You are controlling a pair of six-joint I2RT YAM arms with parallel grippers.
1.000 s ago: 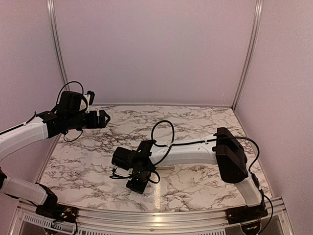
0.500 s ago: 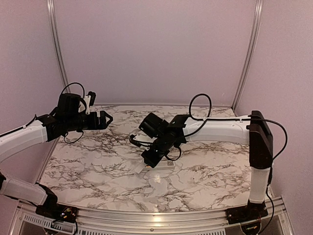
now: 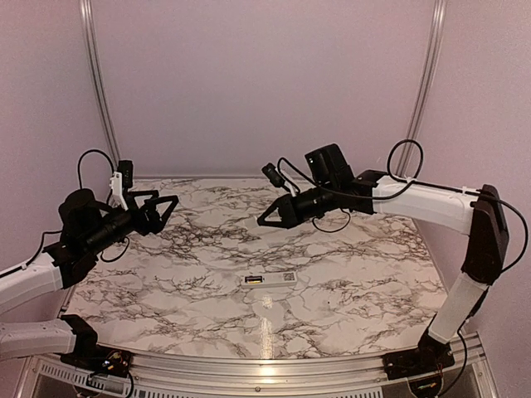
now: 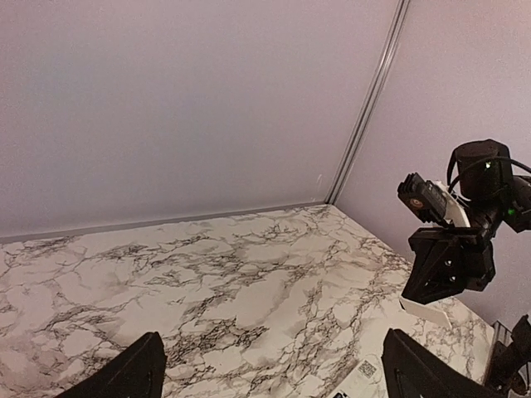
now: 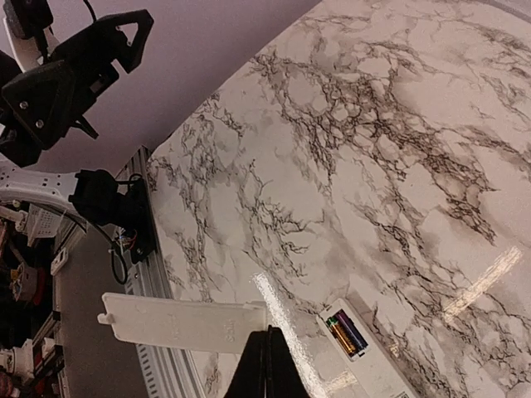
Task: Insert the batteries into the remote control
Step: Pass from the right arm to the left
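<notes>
The white remote control [image 3: 268, 279] lies back-up on the marble table, near the front middle. Its open recess holds batteries [image 5: 347, 333], seen in the right wrist view with the remote control [image 5: 377, 369]. My right gripper [image 3: 262, 221] hangs high over the table's back middle, shut on one end of the white cover plate [image 5: 182, 322]; the fingertips [image 5: 267, 338] pinch its edge. The plate [image 4: 425, 311] also shows below that gripper in the left wrist view. My left gripper [image 3: 166, 209] is open and empty, raised at the left, well away from the remote control [image 4: 358, 377].
Pale walls with metal corner posts [image 3: 419, 91] close in the marble table [image 3: 348, 307] at the back and sides. A metal rail [image 3: 274, 373] runs along the near edge, with the arm bases on it.
My right arm has lifted from the remote and swung up to the back right, carrying the cover plate. The left arm has stayed at the left and risen a little.
</notes>
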